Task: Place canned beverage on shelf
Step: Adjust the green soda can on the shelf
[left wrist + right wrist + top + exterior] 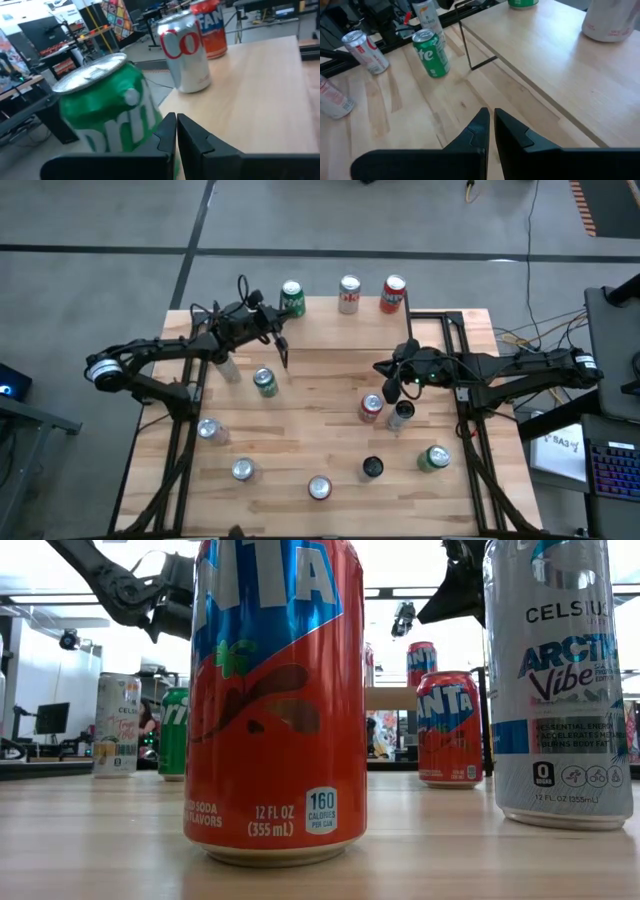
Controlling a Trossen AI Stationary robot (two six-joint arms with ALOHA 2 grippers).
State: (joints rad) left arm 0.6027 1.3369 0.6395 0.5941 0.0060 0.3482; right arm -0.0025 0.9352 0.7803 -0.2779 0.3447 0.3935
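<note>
Twelve cans [265, 382], one shelf [340, 330]

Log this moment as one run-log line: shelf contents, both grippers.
shelf: Sprite can, Coke can, Fanta can upright | left gripper: shut, empty, near Sprite can | right gripper: shut, empty, over tabletop

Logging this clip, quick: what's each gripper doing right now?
Left gripper: closed, holding nothing, beside the green can on the shelf.
Right gripper: closed, empty, above the table.
</note>
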